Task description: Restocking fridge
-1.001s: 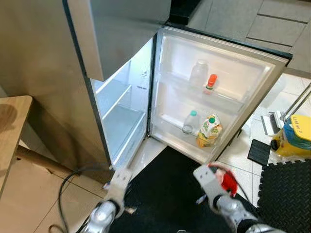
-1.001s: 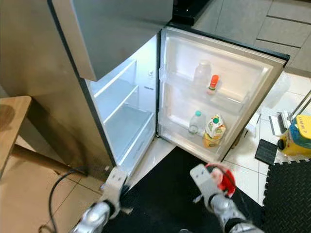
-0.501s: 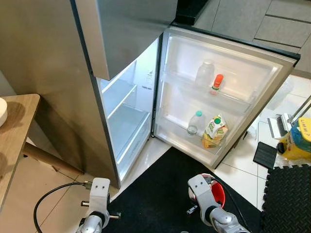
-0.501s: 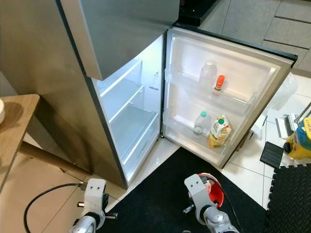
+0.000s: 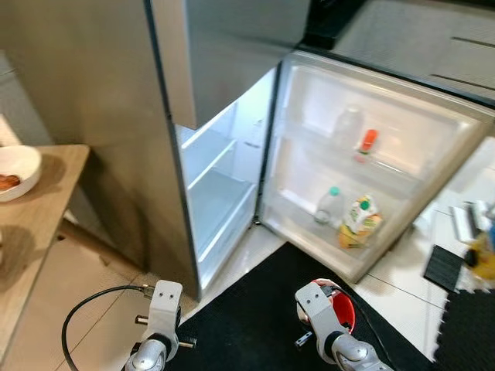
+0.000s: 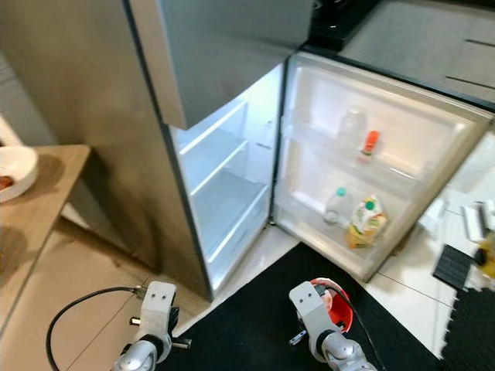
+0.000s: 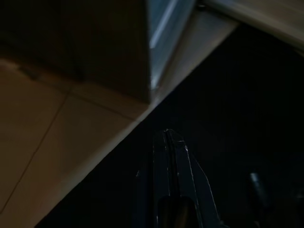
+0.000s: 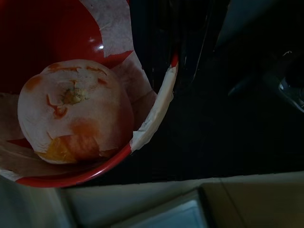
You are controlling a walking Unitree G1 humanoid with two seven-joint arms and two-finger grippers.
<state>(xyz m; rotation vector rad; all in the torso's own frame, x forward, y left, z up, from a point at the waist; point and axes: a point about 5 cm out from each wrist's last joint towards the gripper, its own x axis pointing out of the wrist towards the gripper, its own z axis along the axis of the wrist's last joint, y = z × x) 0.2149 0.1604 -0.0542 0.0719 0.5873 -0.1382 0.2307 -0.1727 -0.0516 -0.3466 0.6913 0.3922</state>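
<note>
— From where do the two eye views look?

— From the robot's head, forward and down at the open fridge [image 5: 232,185]. Both share its door shelves and the black mat [image 6: 255,309].

— And the wrist views?

— The left one looks along its tool [image 7: 172,156], high above the mat. The right one is very near the red bowl [image 8: 95,166].

My head views are evenly lit; the brightest source is the open fridge [image 5: 232,185] interior. Right-hand edges are blurred and smeared. Both my wrist views are very dark, with a small glare spot on the red bowl [image 8: 99,46].
</note>
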